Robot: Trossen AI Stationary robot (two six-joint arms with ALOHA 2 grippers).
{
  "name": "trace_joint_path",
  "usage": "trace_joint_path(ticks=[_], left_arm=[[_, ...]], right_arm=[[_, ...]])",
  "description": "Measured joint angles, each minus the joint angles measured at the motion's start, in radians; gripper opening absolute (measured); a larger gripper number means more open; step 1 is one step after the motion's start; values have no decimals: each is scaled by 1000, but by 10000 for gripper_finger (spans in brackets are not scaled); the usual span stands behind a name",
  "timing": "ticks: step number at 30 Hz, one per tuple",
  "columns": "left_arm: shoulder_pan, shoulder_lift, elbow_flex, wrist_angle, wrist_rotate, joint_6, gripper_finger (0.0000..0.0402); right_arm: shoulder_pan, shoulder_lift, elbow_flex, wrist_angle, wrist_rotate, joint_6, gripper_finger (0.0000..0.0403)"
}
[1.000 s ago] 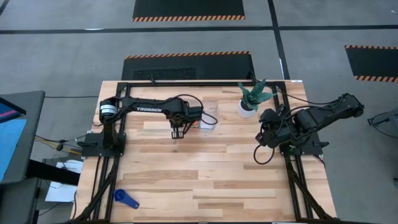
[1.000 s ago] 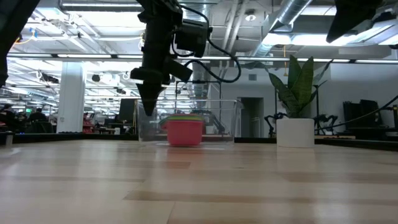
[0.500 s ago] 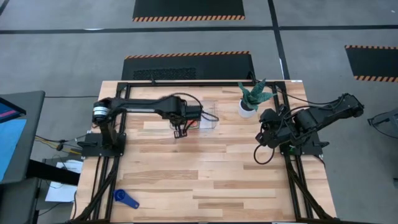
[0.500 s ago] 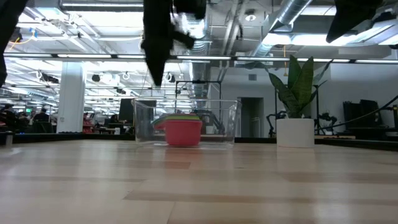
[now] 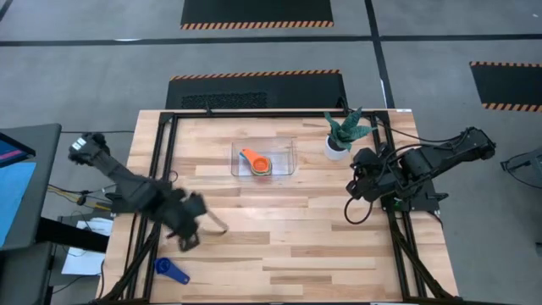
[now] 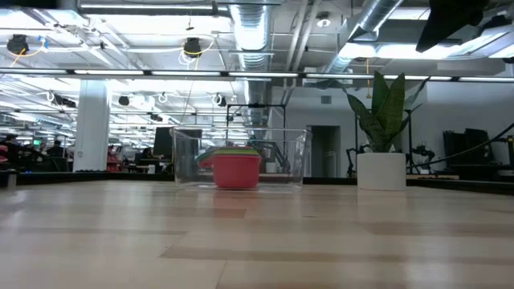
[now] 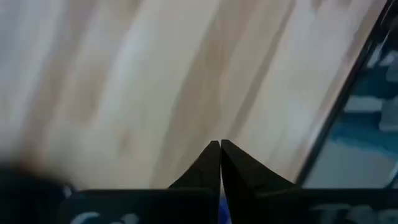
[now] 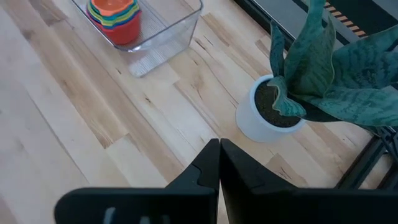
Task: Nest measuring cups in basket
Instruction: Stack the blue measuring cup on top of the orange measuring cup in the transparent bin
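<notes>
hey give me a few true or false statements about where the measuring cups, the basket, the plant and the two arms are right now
1. A stack of cups sits inside the clear basket. True.
2. The blue cup is nested in that stack. False: it lies alone on the table, near the front left corner.
3. The left gripper hangs over the basket. False: it is at the front left, close to the blue cup, jaws shut.
4. The potted plant stands outside the basket, to its right. True.
5. The right gripper holds nothing, jaws shut. True.
</notes>
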Motion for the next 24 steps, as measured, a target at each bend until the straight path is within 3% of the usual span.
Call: trace_joint_path(ticks=[5,10,18,24], left_arm=[[-210,68,-31,-5,117,-209,0],[-312,215,-31,-48,203,-216,0],[-323,442,-31,39,248,122,32],[-330,515,-32,41,255,171,78]], right_arm=[[0,0,0,26,0,0,33],[0,0,0,28,0,0,33],[0,0,0,37,0,1,33],[1,0,0,55,-18,2,33]])
